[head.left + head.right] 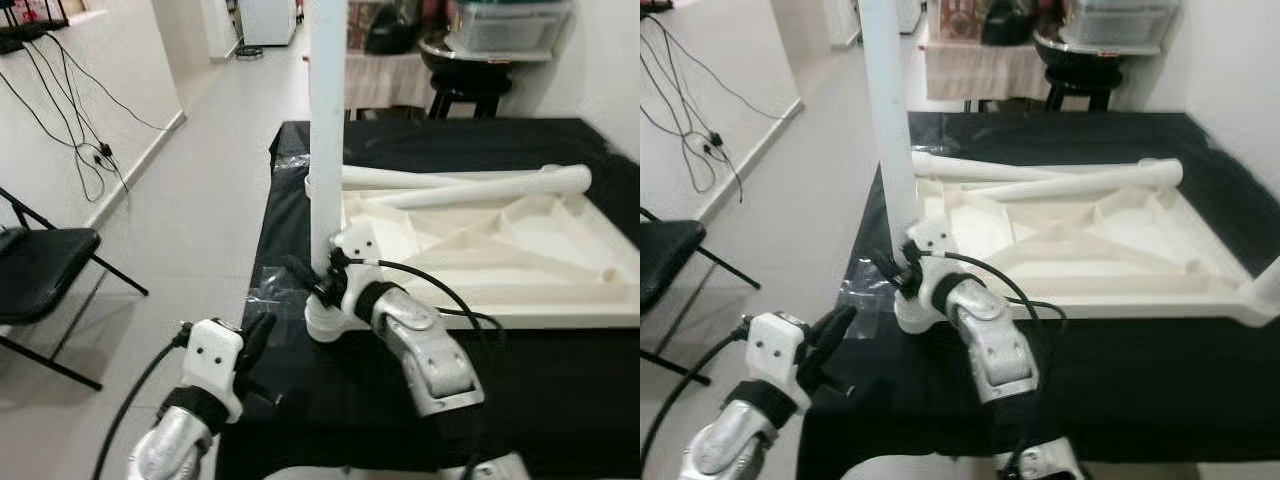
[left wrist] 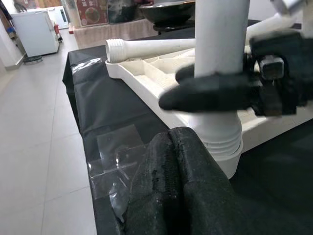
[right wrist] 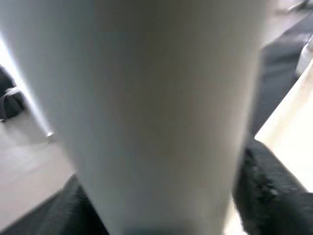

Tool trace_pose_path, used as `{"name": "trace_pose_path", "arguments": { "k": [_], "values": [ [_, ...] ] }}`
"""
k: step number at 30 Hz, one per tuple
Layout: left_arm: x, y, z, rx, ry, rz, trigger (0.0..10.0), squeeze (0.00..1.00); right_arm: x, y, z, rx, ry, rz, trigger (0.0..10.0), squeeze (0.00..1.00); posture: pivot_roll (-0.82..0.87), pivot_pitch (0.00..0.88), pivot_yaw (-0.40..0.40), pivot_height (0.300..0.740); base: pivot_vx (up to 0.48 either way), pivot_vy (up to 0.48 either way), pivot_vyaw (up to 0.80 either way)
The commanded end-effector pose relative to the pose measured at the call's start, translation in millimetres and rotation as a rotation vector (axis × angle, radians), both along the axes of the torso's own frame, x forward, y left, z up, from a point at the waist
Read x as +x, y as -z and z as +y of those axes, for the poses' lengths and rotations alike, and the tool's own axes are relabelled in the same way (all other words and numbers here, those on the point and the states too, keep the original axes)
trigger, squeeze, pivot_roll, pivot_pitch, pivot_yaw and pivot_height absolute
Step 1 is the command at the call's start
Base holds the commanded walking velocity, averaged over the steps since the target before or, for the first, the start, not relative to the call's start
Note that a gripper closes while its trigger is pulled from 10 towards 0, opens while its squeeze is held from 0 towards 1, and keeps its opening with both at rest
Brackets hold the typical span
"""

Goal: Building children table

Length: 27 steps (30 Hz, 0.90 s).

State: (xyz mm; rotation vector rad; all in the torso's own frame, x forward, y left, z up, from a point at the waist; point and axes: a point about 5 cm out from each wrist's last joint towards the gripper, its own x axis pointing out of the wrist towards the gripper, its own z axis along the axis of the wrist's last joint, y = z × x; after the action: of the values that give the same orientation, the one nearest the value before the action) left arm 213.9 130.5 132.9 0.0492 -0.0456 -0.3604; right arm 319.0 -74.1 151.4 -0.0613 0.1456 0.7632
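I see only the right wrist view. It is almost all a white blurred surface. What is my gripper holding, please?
Observer: The right gripper is closed around the upright white table leg, near its base.
Operator: Is this leg already in the tabletop?
Observer: It stands in the corner socket of the upside-down white tabletop on the black cloth.
Operator: Where is the other arm?
Observer: The left gripper is low by the table edge, fingers together, touching nothing.
Operator: Other legs?
Observer: Two more legs lie across the tabletop.
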Motion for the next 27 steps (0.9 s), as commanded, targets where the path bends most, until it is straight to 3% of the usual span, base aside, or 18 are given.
{"name": "trace_pose_path", "arguments": {
  "k": [1, 2, 3, 4, 5, 6, 7, 8, 9, 16, 17, 19, 20, 27],
  "values": [
    [0.1, 2, 2.2, 0.019, -0.004, 0.01, 10.0, 0.0, -1.8, 0, 7.2, 0.019, -0.06, 0.016, 10.0, 1.0, 0.03, 0.087, 0.012, 0.74, 0.0, 0.0, 0.0],
    [0.3, 3, 1.9, 0.017, -0.002, 0.011, 10.0, 0.0, 2.1, -6, 7.3, 0.031, -0.134, -0.011, 10.0, 1.0, 0.03, 0.083, 0.012, 0.74, 0.0, 0.0, 0.0],
    [0.3, 3, 1.9, 0.017, -0.002, 0.011, 10.0, 0.0, 2.1, -6, 7.3, 0.031, -0.134, -0.011, 10.0, 1.0, 0.03, 0.083, 0.012, 0.74, 0.0, 0.0, 0.0],
    [0.5, 3, 1.5, 0.016, 0.0, 0.011, 10.0, 0.0, 5.2, -11, 6.8, 0.044, -0.193, -0.031, 10.0, 0.75, 0.03, 0.083, 0.01, 0.74, 0.0, 0.0, 0.0],
    [0.5, 3, 1.5, 0.016, 0.0, 0.011, 10.0, 0.0, 5.2, -11, 6.8, 0.044, -0.193, -0.031, 10.0, 0.75, 0.03, 0.083, 0.01, 0.74, 0.0, 0.0, 0.0],
    [0.8, 3, 1.1, 0.013, 0.001, 0.012, 10.0, 0.0, 7.0, -20, 7.8, 0.058, -0.34, -0.063, 10.0, 0.0, 0.03, 0.079, 0.01, 0.74, 0.0, 0.0, 0.0],
    [0.8, 3, 1.1, 0.013, 0.001, 0.012, 10.0, 0.0, 7.0, -20, 7.8, 0.058, -0.34, -0.063, 10.0, 0.0, 0.03, 0.079, 0.01, 0.74, 0.0, 0.0, 0.0],
    [1.2, 3, 0.3, 0.01, 0.001, 0.012, 10.0, 0.0, 6.4, -32, 9.1, 0.063, -0.596, -0.08, 10.0, 0.0, 0.04, 0.075, 0.008, 0.74, 0.0, 0.0, 0.0],
    [1.3, 3, 0.1, 0.008, 0.0, 0.012, 10.0, 0.0, 6.9, -35, 9.7, 0.056, -0.675, -0.083, 10.0, 0.0, 0.04, 0.075, 0.008, 0.74, 0.0, 0.0, 0.0],
    [1.5, 3, -1.4, 0.005, 0.001, 0.013, 10.0, 0.0, 20.7, -45, 12.7, 0.095, -0.768, -0.042, 10.0, 0.0, 0.05, 0.071, 0.005, 0.74, 0.0, 0.0, 0.0],
    [1.5, 3, -1.7, 0.005, 0.001, 0.013, 10.0, 0.0, 22.8, -45, 12.4, 0.099, -0.779, -0.03, 6.5, 0.0, 0.05, 0.071, 0.004, 0.74, 0.0, 0.0, 0.0],
    [1.5, 3, -1.8, 0.005, 0.001, 0.013, 10.0, 0.0, 24.0, -45, 12.2, 0.1, -0.787, -0.023, 6.5, 0.0, 0.05, 0.071, 0.004, 0.74, 0.0, 0.0, 0.0],
    [1.5, 3, -1.8, 0.004, 0.001, 0.013, 10.0, 0.0, 24.5, -45, 11.9, 0.1, -0.792, -0.02, 0.0, 0.0, 0.05, 0.071, 0.004, 0.74, 0.0, 0.0, 0.0],
    [0.8, 3, -2.5, 0.003, 0.002, 0.012, 10.0, 0.0, 28.9, -36, 4.2, 0.121, -0.8, 0.014, 0.0, 0.0, 0.04, 0.075, 0.001, 0.74, 0.0, 0.0, 0.0]
  ]
}}
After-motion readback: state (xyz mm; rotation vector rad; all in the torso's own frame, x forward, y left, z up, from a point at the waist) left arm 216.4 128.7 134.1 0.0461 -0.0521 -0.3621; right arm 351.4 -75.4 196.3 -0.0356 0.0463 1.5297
